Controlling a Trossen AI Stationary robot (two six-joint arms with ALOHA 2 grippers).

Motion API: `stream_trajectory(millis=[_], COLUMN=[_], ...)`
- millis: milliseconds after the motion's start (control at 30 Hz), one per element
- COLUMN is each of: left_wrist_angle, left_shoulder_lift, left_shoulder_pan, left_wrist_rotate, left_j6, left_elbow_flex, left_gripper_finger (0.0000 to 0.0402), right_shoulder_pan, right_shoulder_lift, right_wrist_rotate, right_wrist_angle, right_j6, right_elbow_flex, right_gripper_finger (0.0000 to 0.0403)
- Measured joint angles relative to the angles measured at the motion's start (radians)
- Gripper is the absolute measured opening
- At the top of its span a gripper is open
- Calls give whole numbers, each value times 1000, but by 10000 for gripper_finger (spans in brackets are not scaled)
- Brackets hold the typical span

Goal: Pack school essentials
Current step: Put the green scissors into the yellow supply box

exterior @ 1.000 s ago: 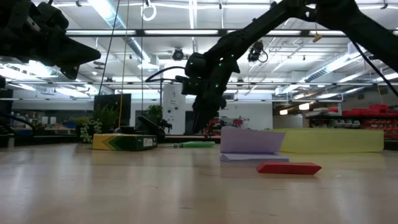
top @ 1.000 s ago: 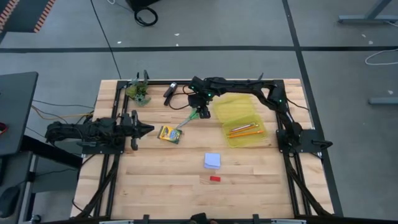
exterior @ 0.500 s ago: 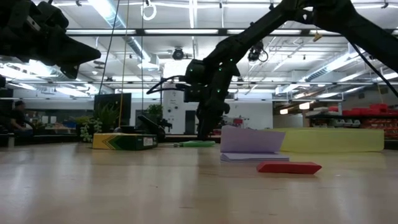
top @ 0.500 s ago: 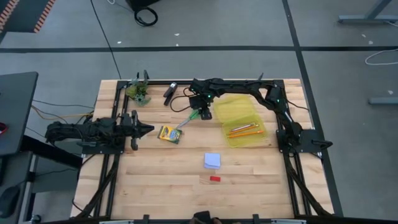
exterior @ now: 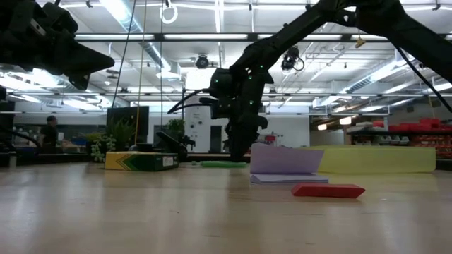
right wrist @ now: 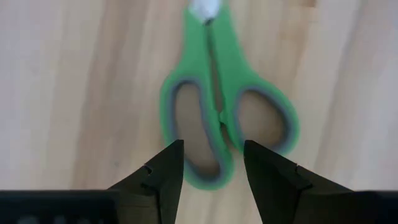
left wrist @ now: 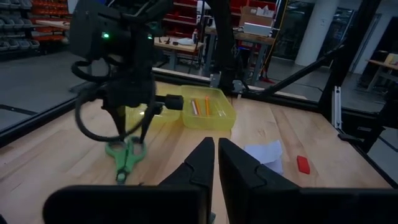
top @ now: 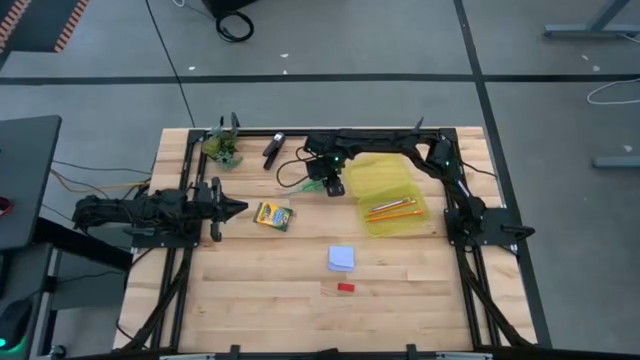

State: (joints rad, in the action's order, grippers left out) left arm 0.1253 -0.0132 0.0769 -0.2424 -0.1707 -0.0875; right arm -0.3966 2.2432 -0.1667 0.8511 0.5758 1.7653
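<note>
The wooden counter [top: 300, 300] sits in a big workshop room, and the green-handled scissors [right wrist: 217, 106] lie flat on it, between the crayon box [top: 272, 215] and the yellow tray [top: 372, 172] that already has pencils in it. The right pincer [right wrist: 212, 163] hangs just over the scissors' handles with its two fingers partly apart and nothing in them, while the left pincer [left wrist: 215, 163] waits at the left edge, almost shut and empty. To grab well, the right pincer should probably go straight down with one finger on each side of the handles, squeeze, and only then lift.
</note>
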Motion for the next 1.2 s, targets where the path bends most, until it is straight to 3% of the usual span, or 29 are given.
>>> stream_trajectory(millis=[467, 733, 1200], left_wrist_angle=[0, 0, 0], left_shoulder_lift=[0, 0, 0], left_shoulder_pan=[0, 0, 0], left_wrist_rotate=[0, 0, 0], left_j6=[0, 0, 0], left_elbow_flex=[0, 0, 0], left_gripper_finger=[25, 33, 30], right_shoulder_pan=[119, 134, 128], right_shoulder_lift=[1, 1, -6], right_wrist_rotate=[96, 93, 57], right_wrist_angle=[64, 27, -85], right_j6=[-89, -102, -161], right_elbow_flex=[30, 43, -70], right_gripper_finger=[174, 174, 167])
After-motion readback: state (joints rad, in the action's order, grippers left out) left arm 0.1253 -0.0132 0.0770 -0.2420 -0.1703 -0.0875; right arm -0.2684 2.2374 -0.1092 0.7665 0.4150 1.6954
